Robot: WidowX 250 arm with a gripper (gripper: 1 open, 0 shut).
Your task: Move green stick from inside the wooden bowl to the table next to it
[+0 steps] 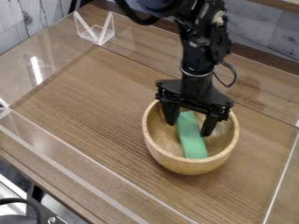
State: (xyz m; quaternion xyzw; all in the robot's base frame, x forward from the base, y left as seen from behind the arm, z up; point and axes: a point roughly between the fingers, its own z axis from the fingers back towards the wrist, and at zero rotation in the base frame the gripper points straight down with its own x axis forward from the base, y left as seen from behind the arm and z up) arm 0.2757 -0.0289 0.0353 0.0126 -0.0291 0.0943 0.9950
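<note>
Desk (93, 96), brown wood-grain and walled in low clear acrylic, bare on the left side where the stick is meant to end up. Bowl (158, 147), round and pale tan with a thick rim, sitting right of centre. Stick (191, 140), a flat bright-green bar, lying inside the bowl, sloped from the far wall down toward the near side, upper end in view between the fingers. Pincer (193, 121), black, pointing straight down, fingers spread wide apart and dipped inside the rim, one on each side of the stick's upper half; nothing clamped, no contact to be made out at this size.

Likely light and rigid, a painted or plastic block by the look of it, so unlikely to bend or crush under a firm squeeze. Smooth faces and a smooth bowl lining, so probably slippery: apt to skate along the curved wood if nudged from one side before both fingers meet it. Best hold judged to be across the narrow width, on the two long edges, around the middle of the length or a little above it, where the bar stands clear of the bowl floor. End grip less wise, since the bar would swing. Sloped resting pose worth minding too: closing while tilted may leave the bar hanging crooked on the lift over the rim.
</note>
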